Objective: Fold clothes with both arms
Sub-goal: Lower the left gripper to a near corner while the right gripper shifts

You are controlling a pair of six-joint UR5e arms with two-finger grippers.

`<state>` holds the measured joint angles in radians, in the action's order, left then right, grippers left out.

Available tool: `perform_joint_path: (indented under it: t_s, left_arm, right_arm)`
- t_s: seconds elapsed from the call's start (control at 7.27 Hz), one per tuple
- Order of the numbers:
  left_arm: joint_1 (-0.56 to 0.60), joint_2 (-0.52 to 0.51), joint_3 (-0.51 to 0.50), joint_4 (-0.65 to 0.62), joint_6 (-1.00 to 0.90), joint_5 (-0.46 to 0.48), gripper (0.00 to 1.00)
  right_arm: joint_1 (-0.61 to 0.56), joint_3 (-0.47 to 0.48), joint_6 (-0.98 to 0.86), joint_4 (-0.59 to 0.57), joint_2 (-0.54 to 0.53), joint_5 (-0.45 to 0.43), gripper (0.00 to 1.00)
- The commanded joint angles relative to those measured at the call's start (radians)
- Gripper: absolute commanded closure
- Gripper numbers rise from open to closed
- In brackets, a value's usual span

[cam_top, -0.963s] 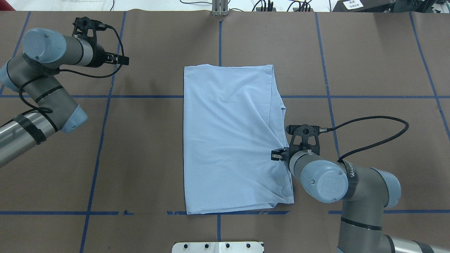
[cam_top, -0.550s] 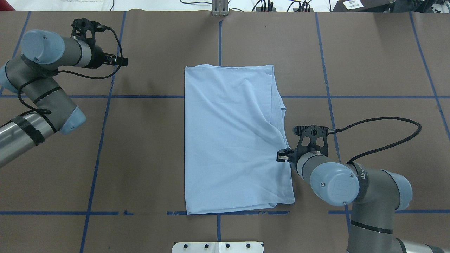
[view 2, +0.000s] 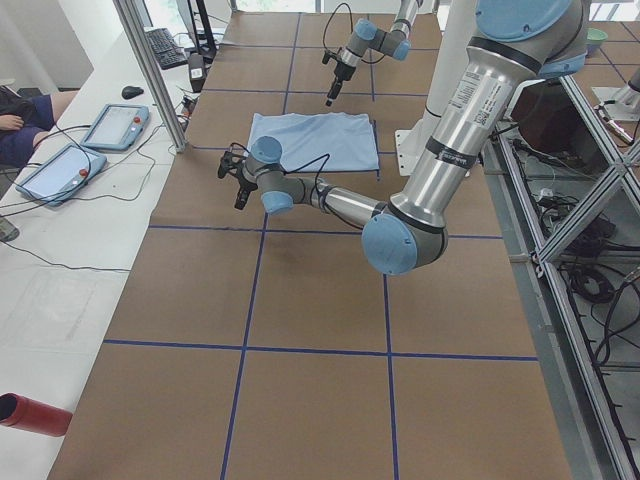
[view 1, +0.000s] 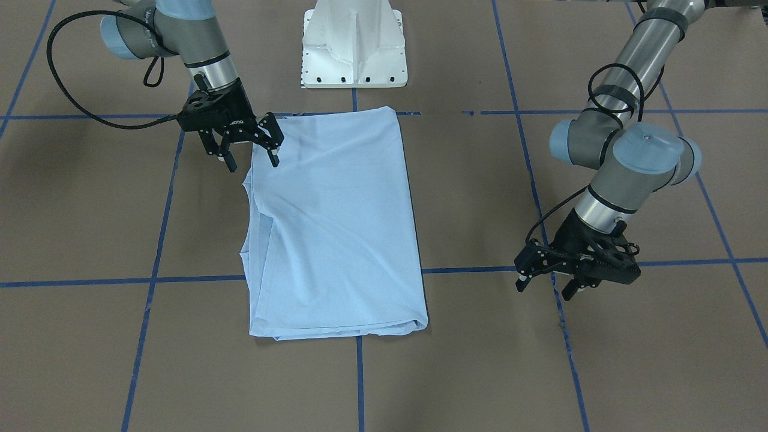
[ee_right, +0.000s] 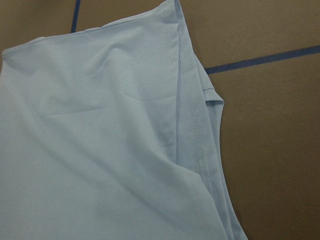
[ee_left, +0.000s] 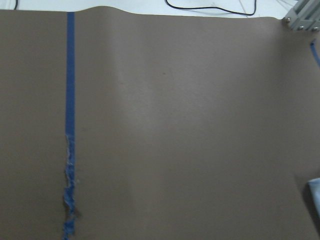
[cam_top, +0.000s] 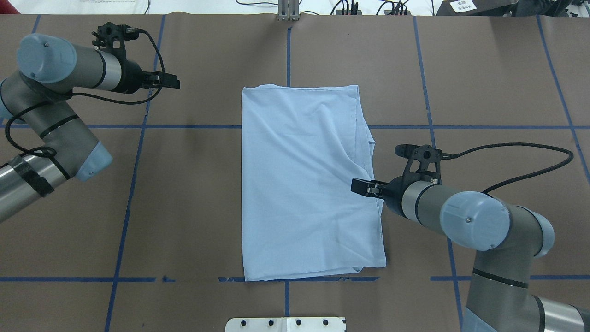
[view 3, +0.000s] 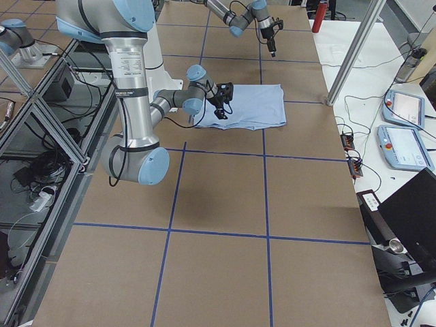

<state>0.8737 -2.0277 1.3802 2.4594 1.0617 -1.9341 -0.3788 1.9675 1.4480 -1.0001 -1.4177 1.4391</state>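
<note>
Shirt (view 1: 336, 222) is overhung at upper left by the spread-fingered right gripper (view 1: 252, 161), left gripper (view 1: 543, 290) likewise spread at right; one layer alone could be pinched, skewing the fold

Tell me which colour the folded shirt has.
Plain light blue; no print shows on the shirt as it lies. Best seen in the overhead exterior view.

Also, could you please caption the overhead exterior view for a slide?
Right gripper at the edge of the folded light blue T-shirt; left gripper hovers apart.
</note>
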Motion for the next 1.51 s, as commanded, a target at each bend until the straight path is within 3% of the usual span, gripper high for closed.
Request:
perform_joint_path:
  t_s: [0.0,0.14,0.28,0.41,0.55,0.83,1.1,1.38]
  left_arm:
    - [-0.115,0.111,0.269,-0.002,0.261,-0.013,0.0]
    - [-0.195,0.192,0.419,-0.003,0.353,0.016,0.0]
    - [-0.29,0.267,0.533,-0.011,0.388,0.117,0.0]
    - [-0.388,0.297,0.572,-0.013,0.429,0.232,0.0]
    - [-0.46,0.299,0.573,-0.019,0.549,0.3,0.0]
    - [-0.568,0.29,0.574,-0.08,0.763,0.412,0.25]
    - [-0.674,0.238,0.568,-0.182,0.842,0.479,0.28]
    - [-0.737,0.149,0.548,-0.34,0.845,0.488,0.27]
  right_arm:
    - [-0.005,0.04,0.102,0.135,-0.078,0.014,0.0]
    - [-0.005,0.048,0.133,0.124,-0.082,0.011,0.0]
    - [-0.005,0.048,0.141,0.12,-0.083,0.009,0.0]
    - [-0.005,0.047,0.143,0.118,-0.083,0.006,0.0]
    - [-0.005,0.044,0.147,0.118,-0.083,0.004,0.0]
    - [-0.005,0.042,0.153,0.117,-0.083,0.003,0.0]
    - [-0.003,0.039,0.155,0.117,-0.083,0.003,0.0]
    - [-0.003,0.037,0.155,0.118,-0.081,0.001,0.0]
